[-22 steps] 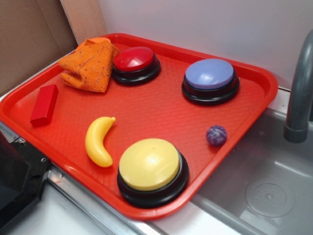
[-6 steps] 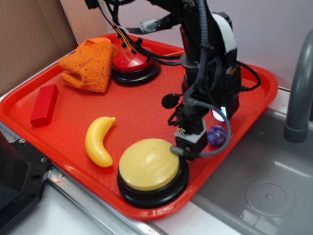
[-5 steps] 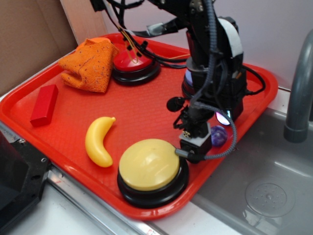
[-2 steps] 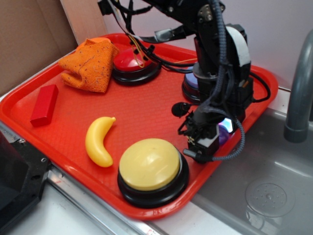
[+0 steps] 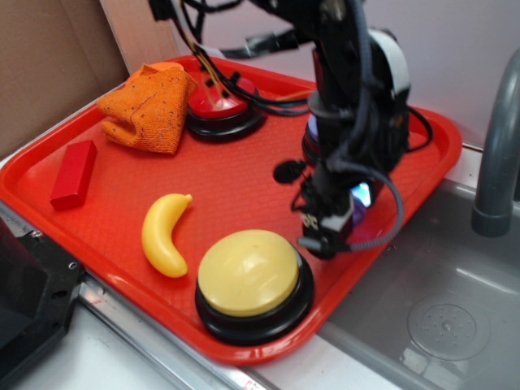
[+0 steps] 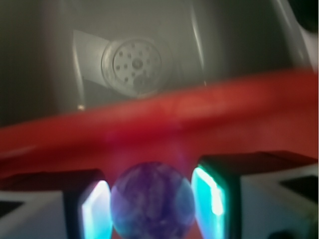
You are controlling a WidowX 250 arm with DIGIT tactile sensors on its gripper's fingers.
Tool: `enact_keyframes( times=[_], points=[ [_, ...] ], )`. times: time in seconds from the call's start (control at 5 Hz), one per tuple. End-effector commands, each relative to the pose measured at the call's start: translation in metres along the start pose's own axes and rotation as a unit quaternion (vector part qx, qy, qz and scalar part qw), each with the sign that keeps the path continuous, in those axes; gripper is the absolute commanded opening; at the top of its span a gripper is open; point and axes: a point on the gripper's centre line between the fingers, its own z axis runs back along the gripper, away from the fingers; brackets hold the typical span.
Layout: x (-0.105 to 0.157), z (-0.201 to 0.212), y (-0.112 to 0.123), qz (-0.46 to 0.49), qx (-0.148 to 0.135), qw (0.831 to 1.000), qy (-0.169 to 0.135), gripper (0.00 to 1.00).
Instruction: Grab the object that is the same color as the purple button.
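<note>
Gripper (image 6: 152,204) fingers (image 6: 94,211) sit on either side of the marbled purple ball (image 6: 152,201), pressed close against it, near the red tray's (image 5: 244,175) 4 o'clock edge. At the tray's 9 o'clock lies a red block (image 5: 73,173); a banana (image 5: 163,232) and yellow button (image 5: 249,276) sit toward 6 o'clock.

A toy kitchen setup: grey sink basin (image 5: 439,309) with drain (image 6: 134,62), faucet (image 5: 497,146), red tray (image 5: 244,175)
</note>
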Motion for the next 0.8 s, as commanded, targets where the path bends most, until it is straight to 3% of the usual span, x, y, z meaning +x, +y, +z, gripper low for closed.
enact_keyframes(
  times=[0.0,0.2,0.4,0.6],
  points=[
    [-0.019,0.083,0.024,0.235,0.103,0.966,0.021,0.0],
    [-0.047,0.109,0.031,0.352,0.128,0.927,0.032,0.0],
    [-0.064,0.127,0.033,0.465,0.128,0.875,0.048,0.0],
    [-0.084,0.145,0.031,0.552,0.096,0.827,0.047,0.0]
  ],
)
